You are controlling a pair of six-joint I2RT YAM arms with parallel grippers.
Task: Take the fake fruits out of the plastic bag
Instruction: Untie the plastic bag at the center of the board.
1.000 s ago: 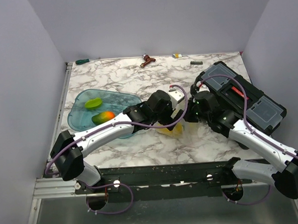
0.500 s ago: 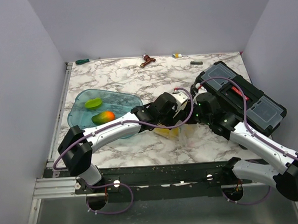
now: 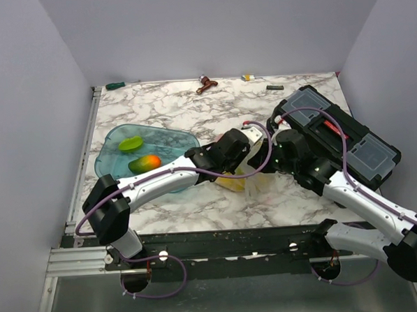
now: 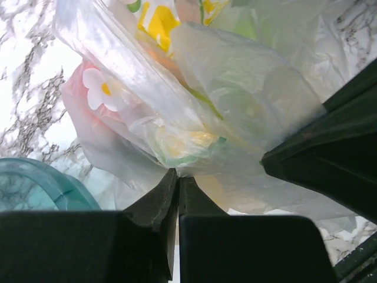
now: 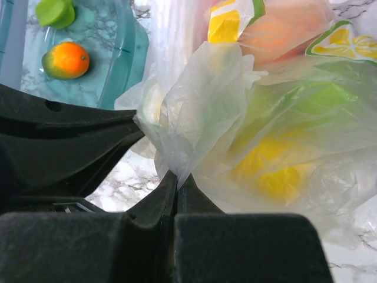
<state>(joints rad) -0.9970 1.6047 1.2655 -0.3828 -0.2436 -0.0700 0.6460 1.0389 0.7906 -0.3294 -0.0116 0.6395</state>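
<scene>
The crinkly clear plastic bag [image 3: 255,183] lies mid-table between both arms, and it fills the wrist views [image 4: 194,106] [image 5: 247,118]. My left gripper [image 4: 178,174] is shut on a pinch of its film. My right gripper [image 5: 177,175] is shut on another fold of it. Yellow, green and orange fake fruits [image 5: 268,165] show blurred through the film. Two more fruits lie in the teal tray [image 3: 167,138]: a green one [image 3: 131,143] and an orange-green one [image 3: 144,163], and the right wrist view shows them too [image 5: 56,12] [image 5: 66,60].
A black toolbox [image 3: 340,135] stands at the right, close behind my right arm. Along the back edge lie a green-handled tool [image 3: 115,85], a brown piece [image 3: 205,84], a small yellow item [image 3: 247,77] and a dark strip [image 3: 274,87].
My left gripper has moved a little lower at the bag and closed from wide open onto its film. The right gripper has stayed shut on the bag.
</scene>
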